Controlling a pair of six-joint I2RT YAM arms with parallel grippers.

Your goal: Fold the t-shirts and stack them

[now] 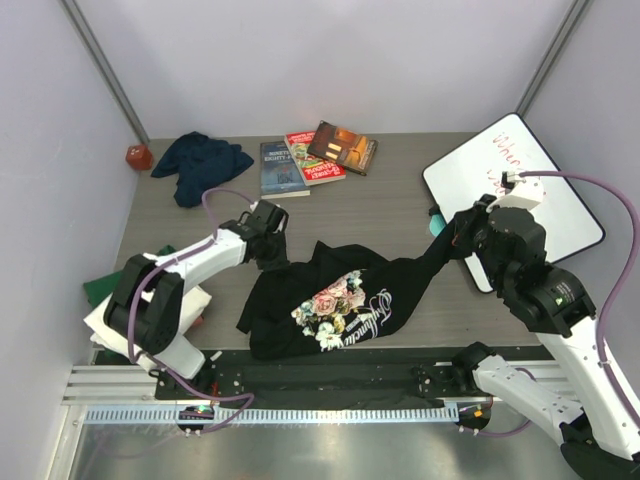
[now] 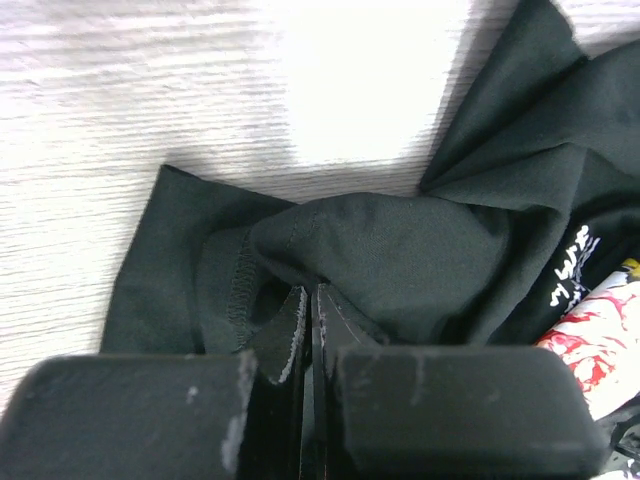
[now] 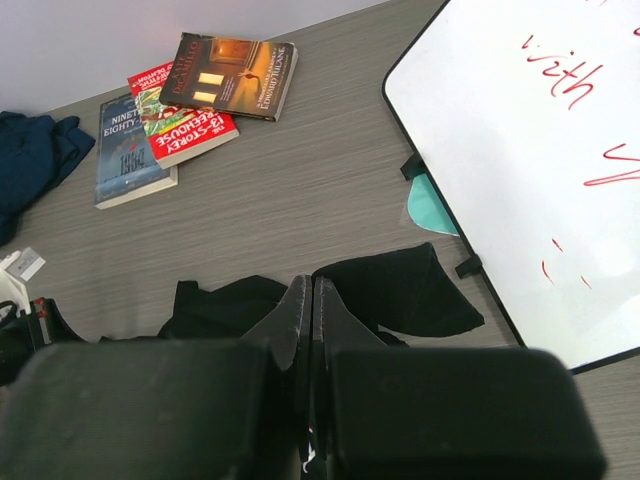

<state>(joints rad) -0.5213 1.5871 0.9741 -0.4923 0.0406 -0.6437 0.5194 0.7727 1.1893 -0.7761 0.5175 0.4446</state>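
Note:
The black t-shirt [image 1: 330, 300] with the rose print lies crumpled mid-table, stretched between both arms. My left gripper [image 1: 272, 252] is shut at its left edge; in the left wrist view the closed tips [image 2: 312, 292] bite into a bunched fold of the black cloth [image 2: 400, 250]. My right gripper [image 1: 447, 238] is shut on the shirt's right corner and holds it up off the table; black cloth [image 3: 400, 290] hangs past its tips [image 3: 311, 285]. A navy t-shirt [image 1: 200, 160] lies crumpled at the back left. Folded white [image 1: 105, 318] and green [image 1: 97, 288] shirts sit under the left arm.
Three books [image 1: 310, 158] lie at the back centre. A whiteboard [image 1: 520, 190] with red writing lies at the right, with a teal mat [image 3: 430, 205] peeking from under its edge. A small red object [image 1: 138, 157] sits in the back left corner.

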